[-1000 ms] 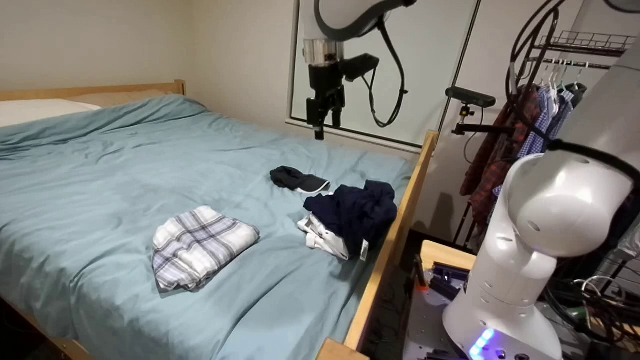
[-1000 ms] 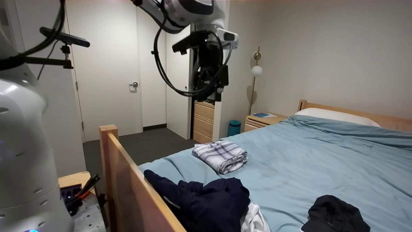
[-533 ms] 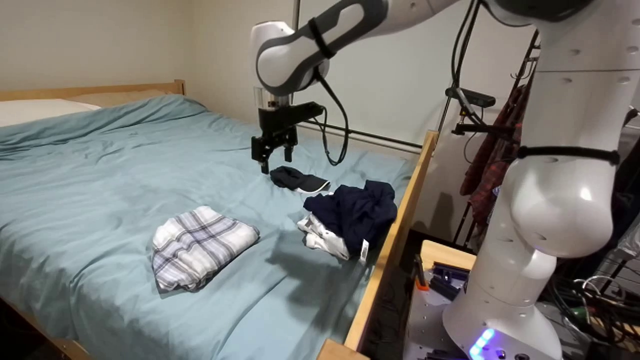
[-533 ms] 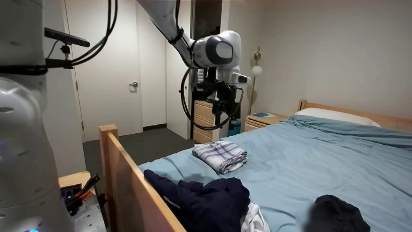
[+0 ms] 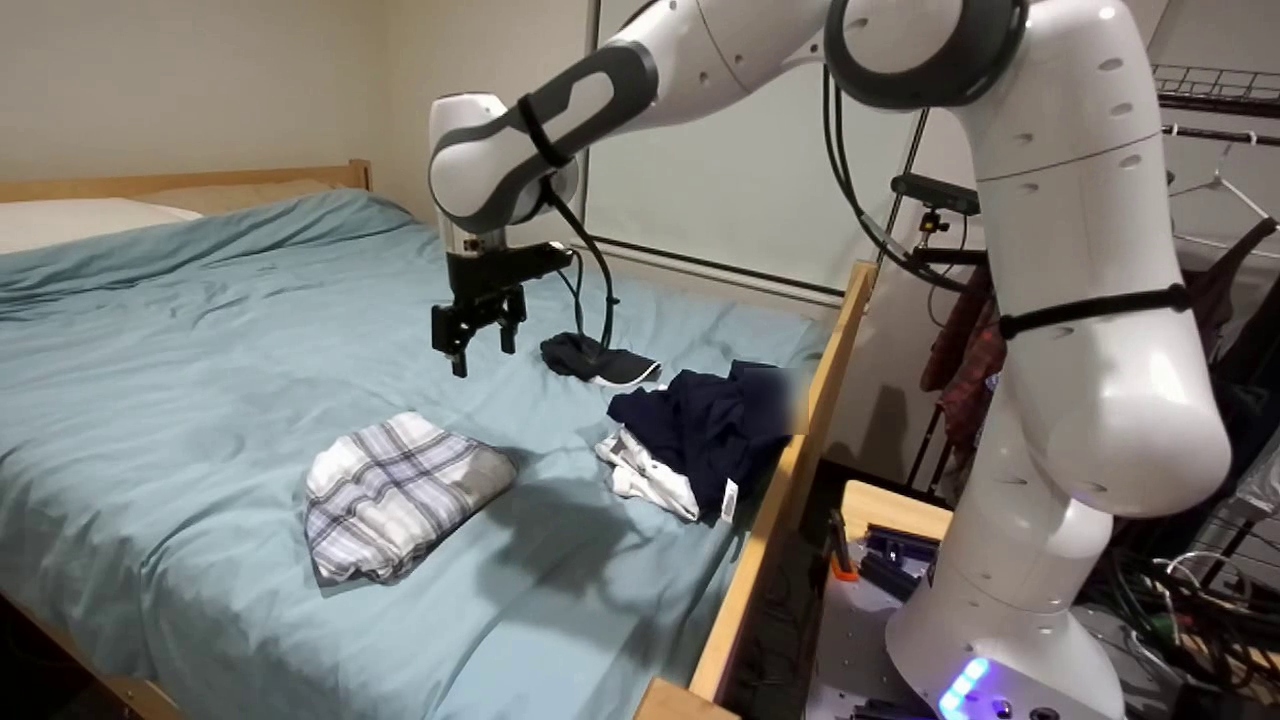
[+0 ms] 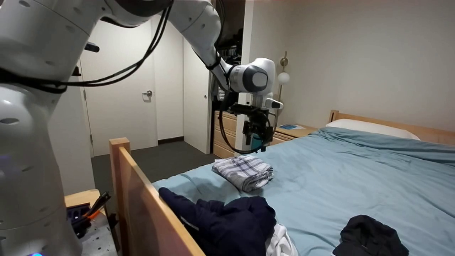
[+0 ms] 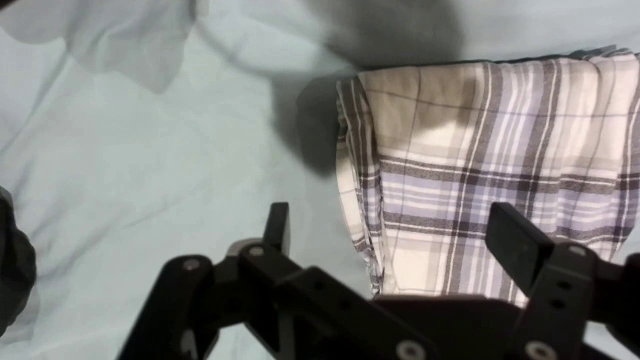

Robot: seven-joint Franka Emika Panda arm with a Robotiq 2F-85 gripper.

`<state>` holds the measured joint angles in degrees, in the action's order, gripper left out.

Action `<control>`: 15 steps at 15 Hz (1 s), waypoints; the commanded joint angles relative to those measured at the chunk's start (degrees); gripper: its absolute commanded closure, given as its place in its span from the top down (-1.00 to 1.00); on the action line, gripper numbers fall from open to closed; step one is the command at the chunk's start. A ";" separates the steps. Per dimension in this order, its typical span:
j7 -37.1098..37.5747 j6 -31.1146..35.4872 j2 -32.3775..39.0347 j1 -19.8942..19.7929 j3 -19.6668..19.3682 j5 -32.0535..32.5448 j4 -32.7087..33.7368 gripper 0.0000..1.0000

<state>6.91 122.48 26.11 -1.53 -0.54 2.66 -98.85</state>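
Lower and further left in an exterior view than a second ago, the robot's one gripper point(image 5: 484, 354) now hangs left of the frame's middle; the clothes lie where they were. Its two fingers are spread wide, released, with a clear gap between them. From where I stand I count four pieces on the one bed point(image 5: 220, 340), which has a blue-green cover. One folded plaid cloth point(image 5: 405, 495), white with grey and lavender stripes, lies lower left of centre, below the gripper. The wrist view shows it across the right half of the frame, one finger over it, one over the bed beside it. One navy garment point(image 5: 700, 425) is heaped right of centre, partly covering one white garment point(image 5: 650, 478), beside the wooden footboard point(image 6: 142, 209). One black cap point(image 5: 622, 367) with a white-edged brim lies just above that heap. At middle right of an exterior view is one white pillow point(image 6: 369, 128).
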 commanded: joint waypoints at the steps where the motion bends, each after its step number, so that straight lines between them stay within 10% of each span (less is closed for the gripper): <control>1: -0.25 -0.16 0.00 0.55 -0.66 -0.35 0.28 1.00; 5: 1.30 0.82 3.46 0.22 1.03 -6.62 1.50 1.00; 11: 23.04 0.95 4.63 5.89 -1.75 -9.10 0.50 1.00; 15: 21.75 0.03 4.73 6.26 -1.64 -8.17 0.52 1.00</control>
<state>28.88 122.67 30.81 4.29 -1.67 -5.20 -98.44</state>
